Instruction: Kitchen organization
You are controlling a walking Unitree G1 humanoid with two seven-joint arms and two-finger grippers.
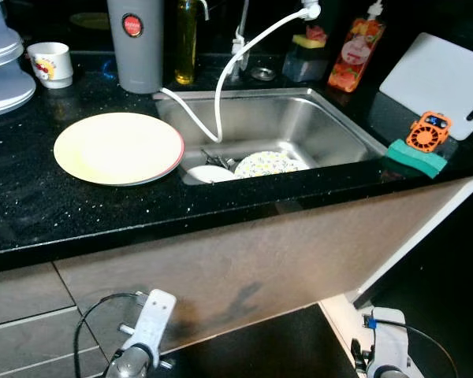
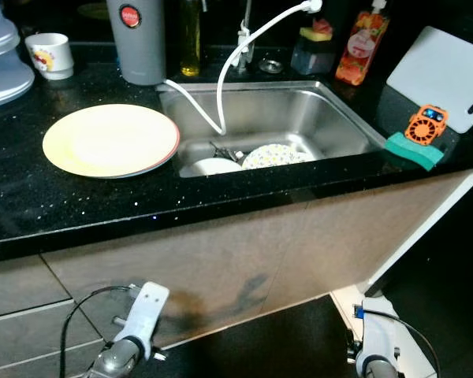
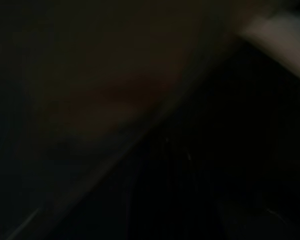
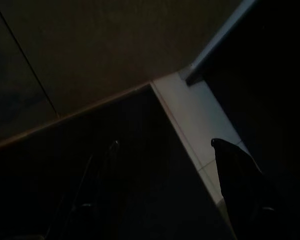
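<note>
Arms move low before the cabinet front [image 1: 244, 268]; left gripper: fingers unreadable in the dark wrist view; right gripper [image 4: 165, 165] has its two black fingers [image 4: 237, 170] spread apart, empty, over dark floor; black countertop [image 1: 79, 213] beyond; yellow plate [image 1: 118, 147] flat on it, just left of the steel sink [image 1: 331, 126]; patterned plate [image 1: 266, 164] and white bowl [image 1: 210, 173] lie in the basin; white hose [image 1: 221, 94] loops in; green sponge [image 1: 415, 156] with orange fan [image 1: 428, 131] right; grey canister [image 1: 135, 43], mug [image 1: 50, 63], oil bottle [image 1: 186, 39] at back.
</note>
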